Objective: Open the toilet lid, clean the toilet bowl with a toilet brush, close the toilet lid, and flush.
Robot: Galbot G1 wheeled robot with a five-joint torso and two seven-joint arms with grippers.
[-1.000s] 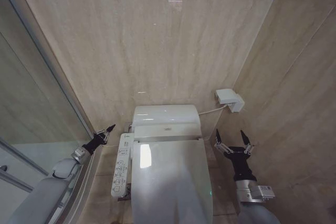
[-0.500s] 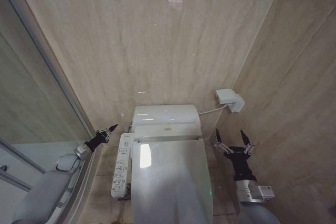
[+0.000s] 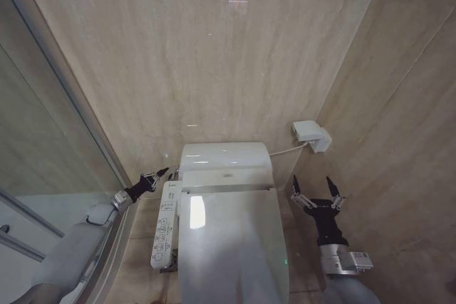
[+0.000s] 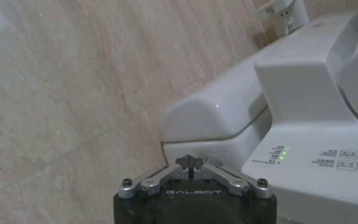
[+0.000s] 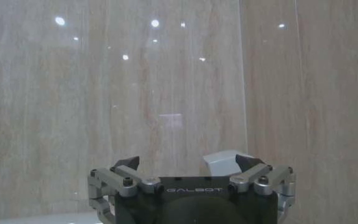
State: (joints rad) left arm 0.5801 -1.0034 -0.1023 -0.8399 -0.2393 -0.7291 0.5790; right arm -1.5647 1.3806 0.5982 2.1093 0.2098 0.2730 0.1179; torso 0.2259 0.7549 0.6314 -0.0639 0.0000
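With the toilet lid (image 3: pixel 231 243) down flat over the bowl, nothing is opened up yet. Left gripper (image 3: pixel 162 174) sits at the rear left corner of the toilet, just beside the top end of the side control panel (image 3: pixel 164 224) and near the tank housing (image 3: pixel 225 157); fingers pinched together to a point, nothing between them (left wrist view confirms, tips meeting at (image 4: pixel 190 162), with the panel's green indicator lights (image 4: pixel 283 153) close by). Right gripper (image 3: pixel 316 191) hangs to the right of the toilet, well apart from it, near the side wall; fingers spread wide in a V, holding nothing. From the right wrist view that gripper (image 5: pixel 188 163) faces the tiled wall with a white wall box (image 5: pixel 223 162) beyond the fingertips. Same wall box (image 3: pixel 312 135) is mounted on the wall right of the tank, cable (image 3: pixel 288 150) running from it toward the toilet. Glass shower partition (image 3: pixel 43 154) on the far left.
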